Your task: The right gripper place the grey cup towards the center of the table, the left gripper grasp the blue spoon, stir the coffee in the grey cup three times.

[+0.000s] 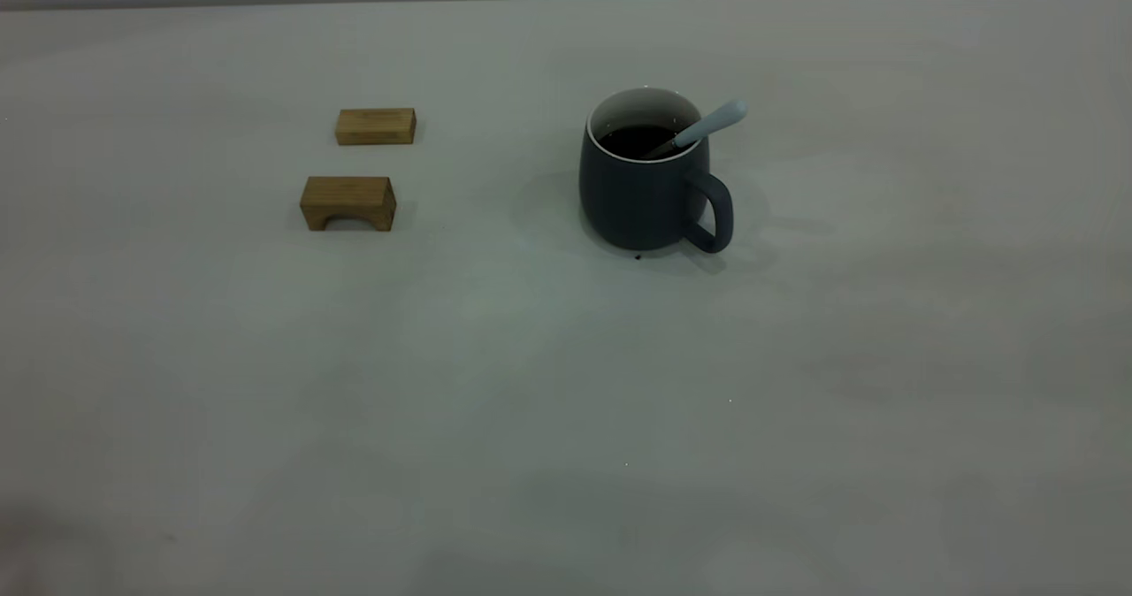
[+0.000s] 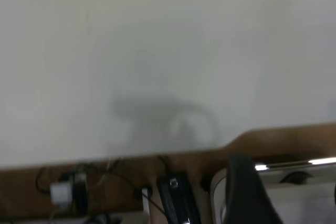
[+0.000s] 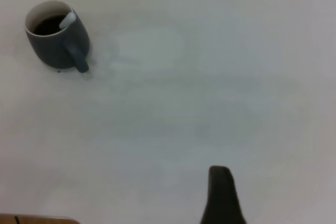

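The grey cup stands upright a little right of the table's middle, handle toward the front right, with dark coffee inside. The blue spoon leans in the cup, its pale handle sticking out over the rim to the right. From the right wrist view the grey cup is far off, with the spoon's handle at its rim. Only a dark part of my right gripper shows, over bare table. My left gripper hangs past the table's edge, nothing held in sight. Neither arm appears in the exterior view.
Two brown wooden blocks lie at the left: a flat block farther back and an arched block nearer. A tiny dark speck sits at the cup's foot. Past the table's edge, cables and a plug hang.
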`<act>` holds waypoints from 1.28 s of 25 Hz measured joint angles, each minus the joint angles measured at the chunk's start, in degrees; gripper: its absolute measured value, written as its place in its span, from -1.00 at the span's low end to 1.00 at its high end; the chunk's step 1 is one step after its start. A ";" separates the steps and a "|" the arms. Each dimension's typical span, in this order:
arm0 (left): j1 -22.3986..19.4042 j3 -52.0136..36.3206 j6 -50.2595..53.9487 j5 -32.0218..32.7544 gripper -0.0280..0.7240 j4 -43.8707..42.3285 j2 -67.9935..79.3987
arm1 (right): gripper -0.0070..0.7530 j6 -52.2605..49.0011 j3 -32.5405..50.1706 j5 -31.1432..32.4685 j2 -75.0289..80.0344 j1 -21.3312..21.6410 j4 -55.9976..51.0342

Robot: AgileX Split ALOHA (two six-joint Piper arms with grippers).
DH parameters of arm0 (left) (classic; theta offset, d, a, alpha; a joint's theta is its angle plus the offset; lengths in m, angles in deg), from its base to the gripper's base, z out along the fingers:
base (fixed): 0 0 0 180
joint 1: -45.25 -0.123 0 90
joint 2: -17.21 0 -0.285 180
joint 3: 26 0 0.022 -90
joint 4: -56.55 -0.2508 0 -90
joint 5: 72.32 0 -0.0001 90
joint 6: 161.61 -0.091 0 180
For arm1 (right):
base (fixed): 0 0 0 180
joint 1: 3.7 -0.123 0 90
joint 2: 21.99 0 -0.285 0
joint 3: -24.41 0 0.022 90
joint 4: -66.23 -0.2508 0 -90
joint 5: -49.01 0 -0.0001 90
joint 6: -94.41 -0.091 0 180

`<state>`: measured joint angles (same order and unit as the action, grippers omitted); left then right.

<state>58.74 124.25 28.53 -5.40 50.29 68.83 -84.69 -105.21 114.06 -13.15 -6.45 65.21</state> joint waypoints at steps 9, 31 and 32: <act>-9.01 -14.93 -5.22 -0.36 0.34 1.24 -26.34 | 0.56 0.00 0.00 0.00 0.00 0.00 0.00; -12.49 -19.56 -5.36 -2.16 0.34 1.96 -44.91 | 0.56 0.00 0.00 0.00 0.00 0.00 0.00; -12.49 -19.56 -5.36 -2.16 0.34 1.96 -44.91 | 0.56 0.00 0.00 0.00 0.00 0.00 0.00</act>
<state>46.26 104.69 23.18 -7.55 52.24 23.92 -84.69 -105.21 114.06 -13.15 -6.45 65.21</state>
